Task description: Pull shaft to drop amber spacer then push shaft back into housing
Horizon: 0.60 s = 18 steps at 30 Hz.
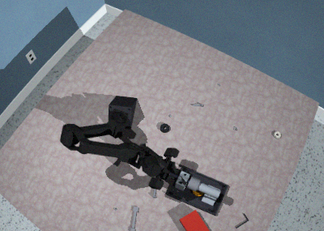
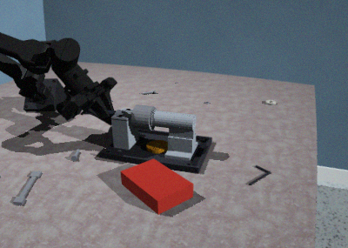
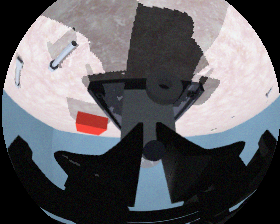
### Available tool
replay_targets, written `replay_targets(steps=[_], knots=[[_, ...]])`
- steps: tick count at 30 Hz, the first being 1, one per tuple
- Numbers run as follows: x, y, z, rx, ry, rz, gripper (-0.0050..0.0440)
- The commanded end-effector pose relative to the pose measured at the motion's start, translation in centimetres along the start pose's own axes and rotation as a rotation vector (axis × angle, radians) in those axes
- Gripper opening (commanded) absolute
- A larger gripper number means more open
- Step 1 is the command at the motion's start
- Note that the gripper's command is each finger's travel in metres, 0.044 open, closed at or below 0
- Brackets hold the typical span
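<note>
The tool [image 1: 174,173] [image 2: 111,119] [image 3: 149,126] appears clenched on the shaft [image 3: 154,150], probably to control its slide back into the housing. The amber spacer [image 1: 197,194] [image 2: 156,146] lies below in the tray [image 1: 224,199] [image 2: 143,161] [image 3: 117,80], apparently dropped as intended.

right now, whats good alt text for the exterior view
A black robot arm reaches down to the near end of a grey shaft assembly in a dark tray. An amber spacer lies in the tray under the assembly. A red block sits in front.
</note>
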<state>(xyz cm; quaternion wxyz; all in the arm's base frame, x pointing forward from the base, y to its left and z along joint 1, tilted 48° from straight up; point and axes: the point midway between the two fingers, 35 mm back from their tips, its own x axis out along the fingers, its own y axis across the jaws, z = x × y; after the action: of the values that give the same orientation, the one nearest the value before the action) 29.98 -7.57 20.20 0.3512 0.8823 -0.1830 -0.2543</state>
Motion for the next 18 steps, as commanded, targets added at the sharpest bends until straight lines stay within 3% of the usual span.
replay_targets(steps=[1, 18], knots=[[-0.03, 0.20, -0.57, 0.006, 0.017, 0.001, 0.0000], [0.15, 0.21, -0.73, 0.006, 0.017, 0.001, 0.0000]])
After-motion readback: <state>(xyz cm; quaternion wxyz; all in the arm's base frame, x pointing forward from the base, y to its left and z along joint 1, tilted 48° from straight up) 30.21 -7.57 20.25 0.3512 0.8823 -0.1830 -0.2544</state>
